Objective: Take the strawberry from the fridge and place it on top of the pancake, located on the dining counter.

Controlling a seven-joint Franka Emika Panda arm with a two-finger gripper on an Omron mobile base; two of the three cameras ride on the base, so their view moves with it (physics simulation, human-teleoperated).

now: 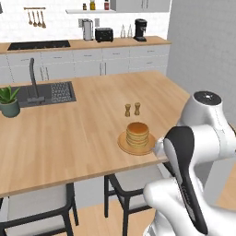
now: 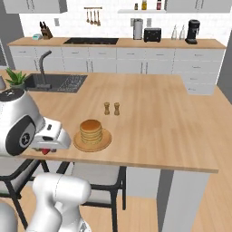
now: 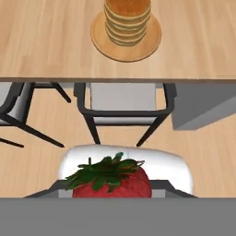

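Currently, strawberry (image 3: 112,182): small, light, soft, likely bruisable berry, held across its red body in the end effector (image 3: 112,191) at lower centre, short of the pancake (image 3: 127,20) on the bench (image 3: 46,41) at top.

A sink (image 1: 44,94) with a dark tap (image 1: 33,76) sits at the left of the left base view, and a potted plant (image 1: 9,101) stands at the left edge just below it. Two small shakers (image 1: 132,109) stand side by side near the centre. At the top, a toaster (image 1: 104,34), a kettle (image 1: 87,30) and a coffee machine (image 1: 140,30) line the far worktop, with a hob (image 1: 39,44) at upper left. Grey-seated chairs (image 1: 39,205) fill the bottom.
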